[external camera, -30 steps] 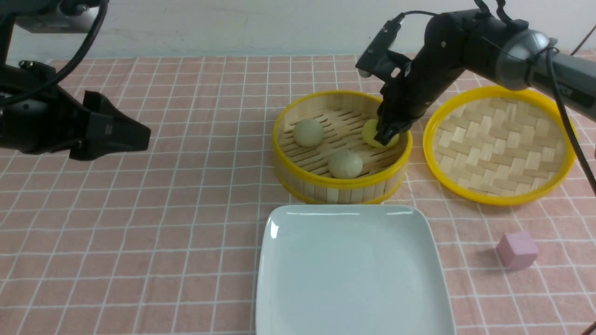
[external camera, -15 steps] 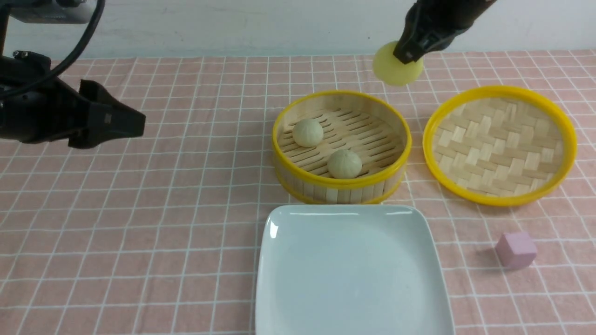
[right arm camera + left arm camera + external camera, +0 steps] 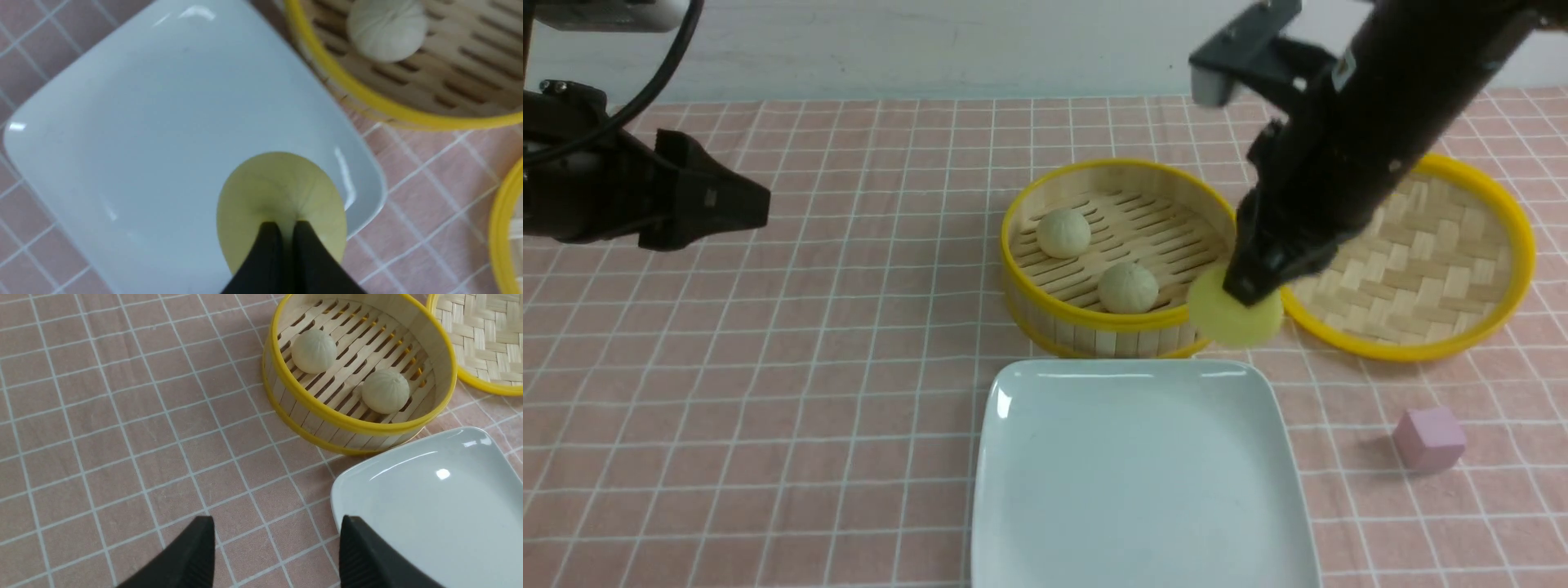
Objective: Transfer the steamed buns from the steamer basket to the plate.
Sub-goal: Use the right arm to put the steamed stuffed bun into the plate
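Right wrist view: pleated yellow bun (image 3: 282, 192), glossy white square plate (image 3: 122, 122)

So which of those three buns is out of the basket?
The yellow bun, pinched in the right gripper; the two pale buns lie in the steamer basket.

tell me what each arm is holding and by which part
The right arm's jaws pinch the yellow bun by its pleated top. The left arm's jaws stand open, holding nothing.
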You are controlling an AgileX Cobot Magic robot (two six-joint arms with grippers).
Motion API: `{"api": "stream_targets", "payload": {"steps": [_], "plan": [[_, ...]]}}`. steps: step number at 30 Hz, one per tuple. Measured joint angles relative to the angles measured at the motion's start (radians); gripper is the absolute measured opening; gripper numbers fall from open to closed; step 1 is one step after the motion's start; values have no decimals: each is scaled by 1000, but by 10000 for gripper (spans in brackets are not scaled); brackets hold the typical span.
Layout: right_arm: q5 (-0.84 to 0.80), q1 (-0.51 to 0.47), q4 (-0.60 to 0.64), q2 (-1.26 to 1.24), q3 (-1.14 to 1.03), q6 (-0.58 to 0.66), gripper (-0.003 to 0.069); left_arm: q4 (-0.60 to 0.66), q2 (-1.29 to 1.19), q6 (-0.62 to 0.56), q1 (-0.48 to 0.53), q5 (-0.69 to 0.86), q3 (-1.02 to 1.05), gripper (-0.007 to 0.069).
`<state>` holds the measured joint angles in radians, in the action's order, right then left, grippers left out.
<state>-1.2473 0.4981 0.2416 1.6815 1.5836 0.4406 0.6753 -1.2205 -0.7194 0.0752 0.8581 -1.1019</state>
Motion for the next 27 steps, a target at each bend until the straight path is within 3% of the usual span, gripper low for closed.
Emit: {"api": "stream_targets", "payload": {"steps": [6, 14, 23, 25, 27], "plan": [[108, 46, -8, -54, -252, 1, 10, 5, 0, 0, 0, 5, 0, 402], [464, 46, -82, 29, -418, 27, 10, 5, 0, 0, 0, 29, 0, 396], [492, 46, -123, 50, -421, 2, 27, 5, 0, 0, 0, 32, 0, 395], [483, 46, -124, 50, -421, -8, 64, 5, 0, 0, 0, 33, 0, 392], [480, 46, -124, 50, -421, -21, 176, 5, 0, 0, 0, 33, 0, 388]]}}
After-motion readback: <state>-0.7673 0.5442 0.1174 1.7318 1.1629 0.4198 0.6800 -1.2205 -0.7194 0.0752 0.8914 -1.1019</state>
